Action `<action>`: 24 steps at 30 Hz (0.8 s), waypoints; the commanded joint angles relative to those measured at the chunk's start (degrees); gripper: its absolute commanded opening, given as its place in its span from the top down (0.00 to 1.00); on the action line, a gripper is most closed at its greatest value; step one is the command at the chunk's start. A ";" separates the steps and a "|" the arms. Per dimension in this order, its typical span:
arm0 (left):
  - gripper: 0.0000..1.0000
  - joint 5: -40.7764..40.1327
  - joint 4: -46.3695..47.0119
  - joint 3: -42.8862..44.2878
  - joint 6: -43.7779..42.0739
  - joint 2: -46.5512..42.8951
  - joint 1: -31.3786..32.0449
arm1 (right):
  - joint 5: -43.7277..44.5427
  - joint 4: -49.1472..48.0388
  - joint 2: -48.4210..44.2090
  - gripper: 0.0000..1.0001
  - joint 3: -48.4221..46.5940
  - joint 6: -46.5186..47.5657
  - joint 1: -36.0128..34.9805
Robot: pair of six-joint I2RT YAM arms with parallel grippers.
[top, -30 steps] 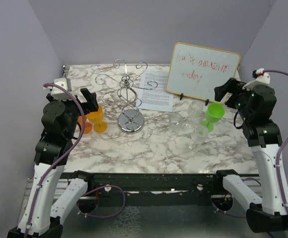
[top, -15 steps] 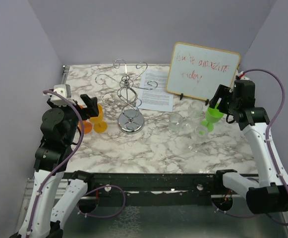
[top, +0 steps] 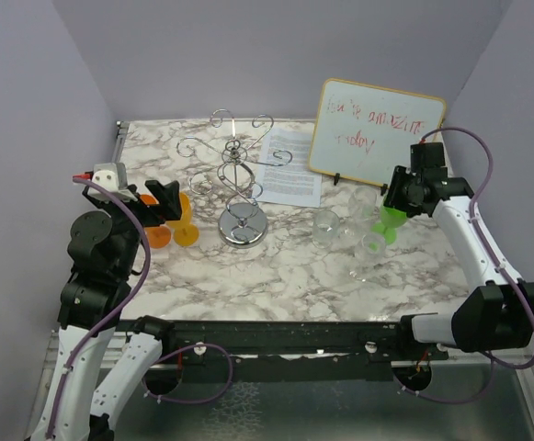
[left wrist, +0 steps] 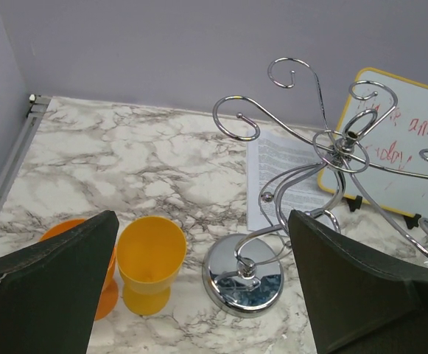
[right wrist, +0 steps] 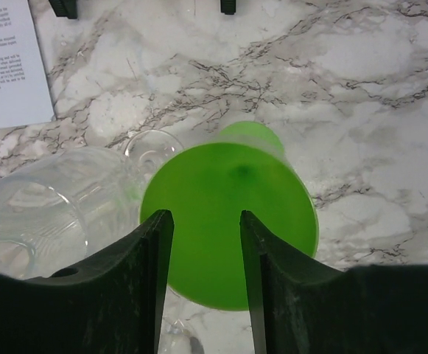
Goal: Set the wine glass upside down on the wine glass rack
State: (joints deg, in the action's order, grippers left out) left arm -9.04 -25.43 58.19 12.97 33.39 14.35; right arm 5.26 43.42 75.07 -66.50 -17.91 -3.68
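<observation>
Left arm: left gripper [top: 164,197] is hovering over the left side of the marble table [top: 276,268] with jaws spread fully wide and nothing between them; just beneath it a yellow-orange cup [left wrist: 151,257] is standing upright, mouth up, with a deeper orange cup [top: 158,237] just beside it on its left, partly hidden behind a finger in the left wrist view; centre-left: wine glass rack [top: 240,188] is standing upright on its round chrome base, curled loop arms spreading at the top, no glass hanging on any arm that shows; behind and right of the rack a printed sheet [top: 289,167] is lying flat, and a whiteboard [top: 377,129] with red scribble is leaning at the back right; right of centre: cluster of clear glasses [top: 327,228] is sitting on the marble, well apart from the rack; the green wine glass [right wrist: 228,214] is standing at the right edge of that cluster, just beside a clear glass, turning a wide round green face toward the wrist camera; rim or foot, cannot tell; right gripper [right wrist: 202,221] is hanging directly over that face, jaws partly apart at a gap narrower than the green disc, fingertips [right wrist: 158,236] overlapping it in view; nothing is showing clamped between them, and contact with the glass cannot be told.
</observation>
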 commanded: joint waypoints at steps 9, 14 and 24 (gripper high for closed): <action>0.01 -3.34 -0.49 1.20 -1.43 1.37 2.17 | 5.09 4.04 -0.81 0.53 -7.49 -1.68 -2.13; 0.01 -3.50 -0.54 1.30 -1.76 1.90 2.26 | 6.36 1.13 -2.15 0.46 -7.46 -4.50 -2.12; 0.01 -2.51 -0.45 0.57 -3.12 1.69 2.70 | 5.17 -1.56 3.12 0.49 -4.83 -7.49 -2.19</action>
State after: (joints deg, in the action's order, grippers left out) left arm -11.27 -25.89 58.30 11.31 35.46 16.71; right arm 10.20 43.97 76.38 -72.71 -23.83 -5.58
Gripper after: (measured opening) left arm 0.987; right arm 0.519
